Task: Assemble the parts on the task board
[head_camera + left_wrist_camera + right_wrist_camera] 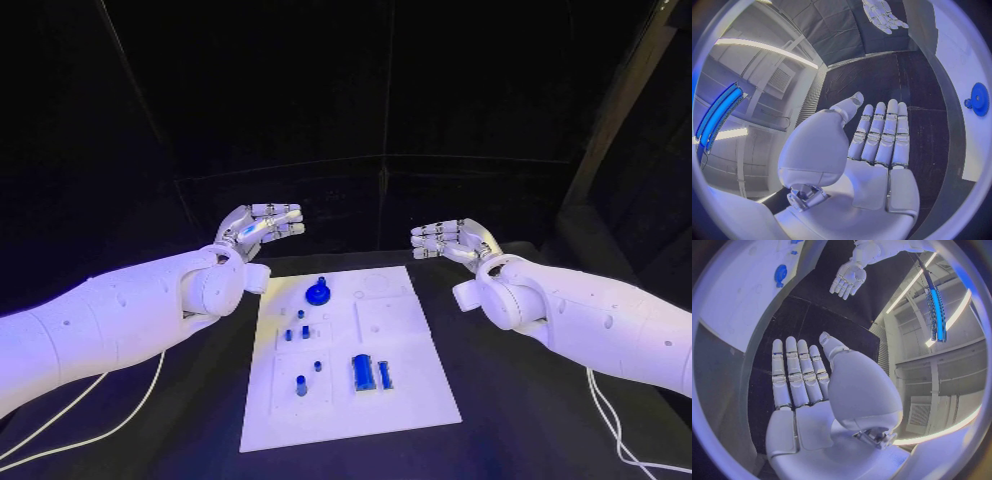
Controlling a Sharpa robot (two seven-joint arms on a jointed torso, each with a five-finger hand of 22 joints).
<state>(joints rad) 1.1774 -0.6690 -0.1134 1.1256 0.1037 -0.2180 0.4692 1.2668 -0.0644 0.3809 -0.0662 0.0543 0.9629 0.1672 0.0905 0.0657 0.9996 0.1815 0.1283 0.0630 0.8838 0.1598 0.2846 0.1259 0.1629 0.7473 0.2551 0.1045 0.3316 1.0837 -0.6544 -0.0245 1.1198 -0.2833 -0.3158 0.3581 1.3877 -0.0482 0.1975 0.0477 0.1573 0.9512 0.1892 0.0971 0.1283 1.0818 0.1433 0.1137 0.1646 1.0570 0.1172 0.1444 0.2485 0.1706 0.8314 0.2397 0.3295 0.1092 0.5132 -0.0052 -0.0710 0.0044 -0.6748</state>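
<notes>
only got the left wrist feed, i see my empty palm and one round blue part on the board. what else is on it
Observer: In the head view the task board also carries several small blue pieces on its left half and two larger blue blocks nearer the robot. The round blue part sits at the far end.
Operator: where are both hands relative to it
Observer: Both are raised near the far edge, the left hand off the far left corner and the right hand off the far right corner. Neither touches it.
Operator: right one's tiny in my feed, holding anything
Observer: No. The right wrist view shows its palm bare and its fingers straight.
</notes>
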